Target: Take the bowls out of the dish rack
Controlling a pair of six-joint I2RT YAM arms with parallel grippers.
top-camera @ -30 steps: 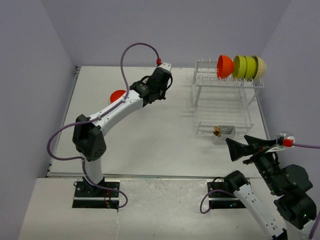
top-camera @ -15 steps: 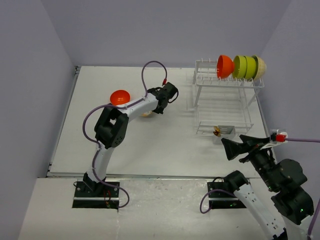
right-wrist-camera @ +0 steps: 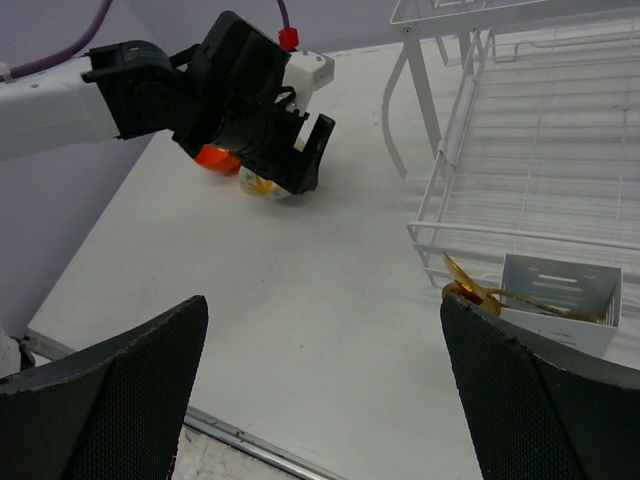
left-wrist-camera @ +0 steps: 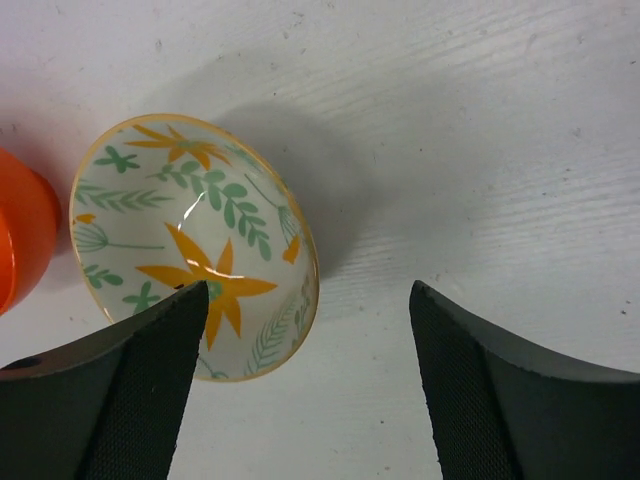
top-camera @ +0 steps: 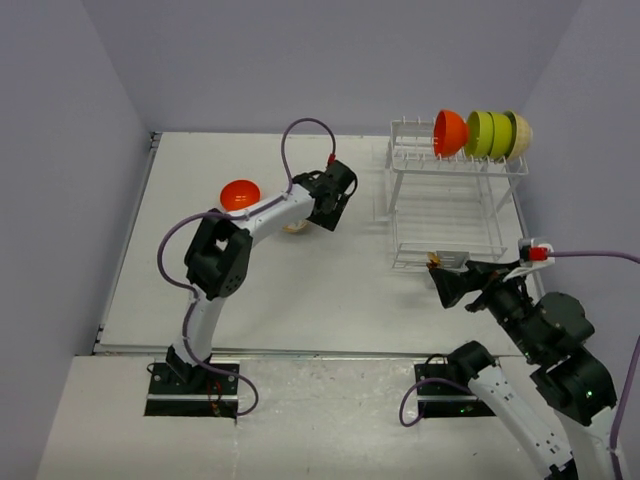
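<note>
On the counter [top-camera: 330, 285]: orange bowl [top-camera: 240, 193], floral bowl [left-wrist-camera: 190, 245] (left pincer [left-wrist-camera: 307, 295] open over it, gripping nothing). I count four bowls [top-camera: 488, 135] left in the dish rack [top-camera: 450, 215]; right pincer [right-wrist-camera: 322, 310] wide, empty.

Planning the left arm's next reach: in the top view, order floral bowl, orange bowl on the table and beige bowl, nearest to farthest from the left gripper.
1. Floral bowl, right by the left gripper.
2. Orange bowl on the table, farther left.
3. Beige bowl, right end of the dish rack.
</note>
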